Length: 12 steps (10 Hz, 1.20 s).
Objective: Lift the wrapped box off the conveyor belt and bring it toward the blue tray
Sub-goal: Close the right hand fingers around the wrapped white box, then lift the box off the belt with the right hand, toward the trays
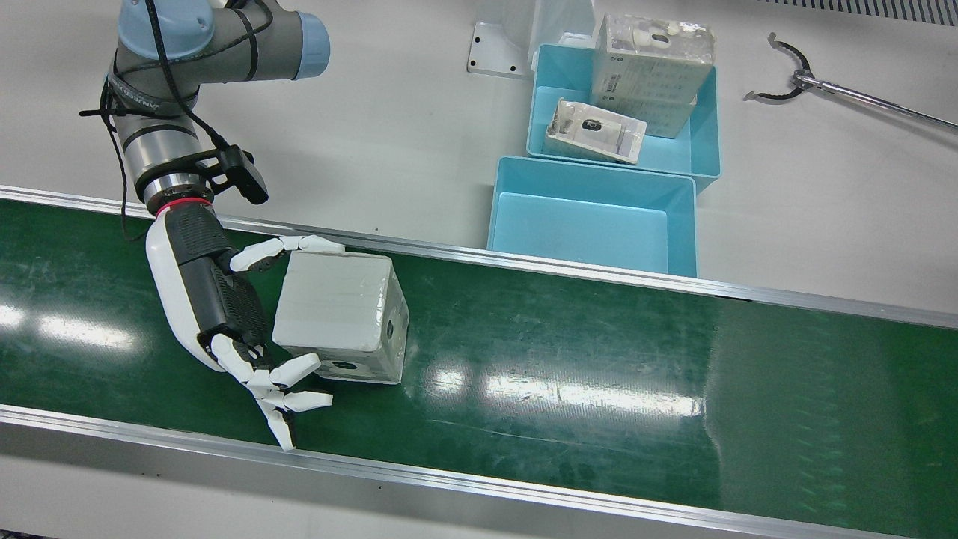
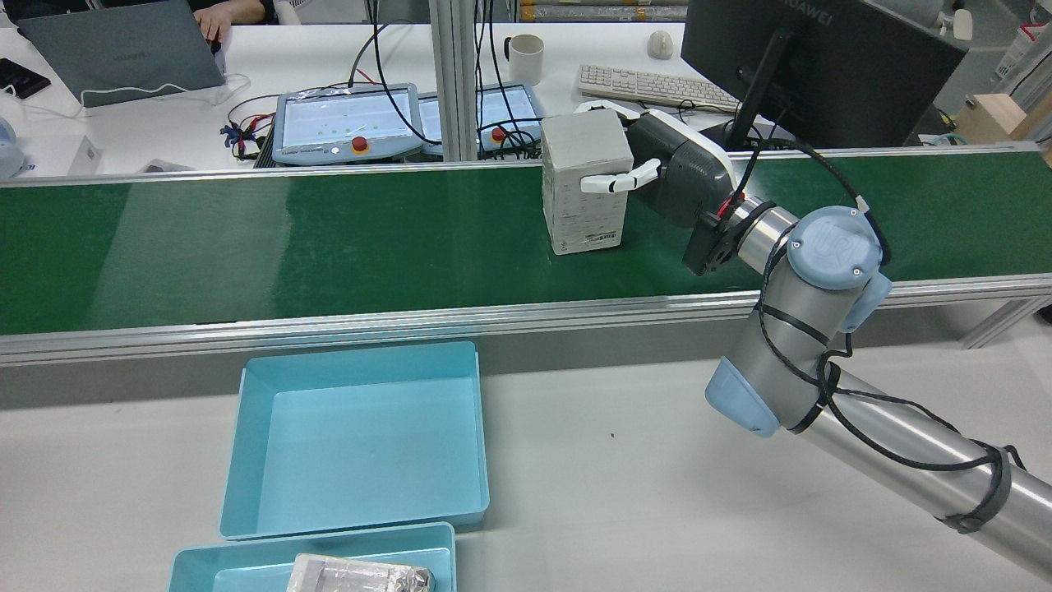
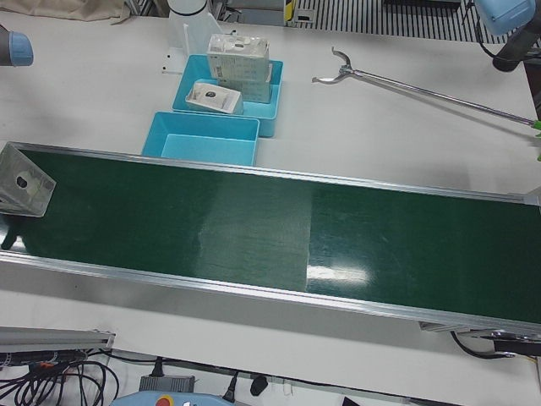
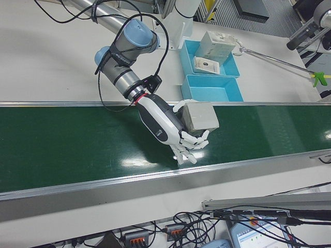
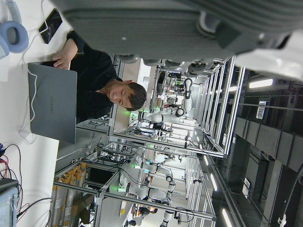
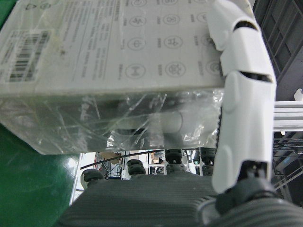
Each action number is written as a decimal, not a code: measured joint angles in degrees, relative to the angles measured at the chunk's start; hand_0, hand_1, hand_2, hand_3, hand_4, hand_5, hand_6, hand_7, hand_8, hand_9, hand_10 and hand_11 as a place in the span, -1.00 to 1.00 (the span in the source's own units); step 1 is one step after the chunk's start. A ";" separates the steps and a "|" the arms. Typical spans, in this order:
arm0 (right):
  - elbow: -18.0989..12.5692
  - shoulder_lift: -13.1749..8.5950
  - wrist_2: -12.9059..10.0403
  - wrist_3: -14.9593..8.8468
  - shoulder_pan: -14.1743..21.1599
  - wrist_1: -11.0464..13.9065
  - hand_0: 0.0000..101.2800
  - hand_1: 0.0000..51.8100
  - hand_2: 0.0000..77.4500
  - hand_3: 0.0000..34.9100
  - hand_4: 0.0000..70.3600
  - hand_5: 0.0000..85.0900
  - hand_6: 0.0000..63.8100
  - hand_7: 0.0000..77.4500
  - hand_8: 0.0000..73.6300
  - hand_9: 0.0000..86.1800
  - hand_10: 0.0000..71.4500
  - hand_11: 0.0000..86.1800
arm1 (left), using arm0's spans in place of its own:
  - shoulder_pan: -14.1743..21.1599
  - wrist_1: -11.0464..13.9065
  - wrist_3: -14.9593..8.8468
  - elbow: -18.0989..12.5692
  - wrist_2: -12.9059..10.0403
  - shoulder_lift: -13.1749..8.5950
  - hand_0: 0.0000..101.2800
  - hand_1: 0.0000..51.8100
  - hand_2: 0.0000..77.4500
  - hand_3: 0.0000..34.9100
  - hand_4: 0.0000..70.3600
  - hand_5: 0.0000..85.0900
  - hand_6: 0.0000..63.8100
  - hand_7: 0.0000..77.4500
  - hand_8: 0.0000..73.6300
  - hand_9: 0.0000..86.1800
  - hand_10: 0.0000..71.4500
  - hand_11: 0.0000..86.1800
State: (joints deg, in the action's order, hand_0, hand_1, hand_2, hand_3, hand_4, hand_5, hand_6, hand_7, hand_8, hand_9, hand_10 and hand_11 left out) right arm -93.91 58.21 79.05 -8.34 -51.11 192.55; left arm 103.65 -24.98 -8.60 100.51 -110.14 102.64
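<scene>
My right robot hand (image 1: 224, 314) is clasped on the box (image 1: 340, 314): one finger (image 2: 618, 181) lies across the side facing my base, others reach around the far side, with the palm against one side face. The box stands upright on the green belt (image 1: 599, 352); I cannot tell whether its base is touching the belt or just clear of it. In the right hand view the clear wrap (image 6: 142, 123) is wrinkled over the printed face, with a white finger (image 6: 246, 94) laid along the box.

My left robot hand (image 5: 189, 33) shows only as a dark underside in its own camera; whether its fingers are apart or closed cannot be told.

Surroundings: two blue trays sit on the white surface (image 1: 374, 135) beside the belt's rail. The near tray (image 1: 591, 217) lies just beside the rail and holds nothing. The far tray (image 1: 703, 142) touches it and holds a wrapped carton (image 1: 651, 71) and a smaller wrapped packet (image 1: 595, 131). A long reaching tool (image 1: 838, 88) with an open claw lies on the surface, apart from the trays.

Between box and near tray: open belt and the aluminium rail (image 1: 569, 269). Nothing else stands on that stretch.

Beyond the belt, a laptop (image 2: 123, 53), two pendants (image 2: 345, 123), a mug (image 2: 526, 57), a keyboard (image 2: 649, 85) and a monitor (image 2: 814, 66) are on a desk; a person's hand (image 2: 215, 18) rests at the laptop.
</scene>
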 joint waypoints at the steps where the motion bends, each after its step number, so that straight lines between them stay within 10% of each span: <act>1: -0.05 -0.01 -0.04 0.11 -0.12 0.40 -0.06 -0.41 -0.34 0.39 -0.57 -0.01 -0.81 -0.21 -0.96 -0.81 -1.00 -0.96 | 0.00 0.00 0.00 0.00 0.00 0.00 -1.00 -1.00 -0.99 -1.00 -1.00 -0.97 -1.00 -0.99 -1.00 -1.00 -0.98 -1.00; 3: -0.93 -0.42 -0.15 0.28 -1.13 2.79 0.03 -0.52 -0.25 0.11 -0.43 0.09 -0.49 0.11 -0.64 -0.54 -0.83 -0.96 | 0.00 0.00 0.00 0.00 0.00 0.00 -1.00 -1.00 -0.97 -1.00 -1.00 -0.97 -0.98 -1.00 -1.00 -1.00 -1.00 -1.00; 5: -2.98 -1.24 -0.18 0.23 -2.22 5.91 0.04 -0.79 -0.16 -0.56 -0.22 0.46 -0.18 0.45 0.05 0.03 0.07 -0.25 | 0.00 0.00 0.00 0.00 0.00 0.00 -1.00 -1.00 -0.99 -1.00 -1.00 -0.97 -0.98 -1.00 -1.00 -1.00 -0.98 -1.00; 8: -8.45 -2.80 -0.11 -0.39 -3.14 8.48 0.00 -0.87 -0.11 -0.91 -0.15 0.64 0.01 0.82 0.21 0.19 0.31 -0.14 | 0.00 0.00 0.00 0.00 0.00 0.00 -1.00 -1.00 -0.97 -1.00 -1.00 -0.97 -0.98 -1.00 -1.00 -1.00 -0.98 -1.00; 12: -13.52 -7.32 -1.68 -5.20 2.53 10.71 -0.05 -1.00 0.00 -0.90 0.05 0.63 0.32 0.77 0.30 0.62 0.51 -0.11 | 0.00 0.00 0.00 0.00 0.00 0.00 -1.00 -1.00 -0.99 -1.00 -1.00 -0.97 -0.98 -1.00 -1.00 -1.00 -0.98 -1.00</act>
State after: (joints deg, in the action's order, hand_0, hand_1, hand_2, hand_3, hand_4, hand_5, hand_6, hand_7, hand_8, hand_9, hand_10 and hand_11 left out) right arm -107.43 50.89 77.37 -13.54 -48.58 203.26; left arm 103.64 -24.98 -8.59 100.51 -110.14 102.64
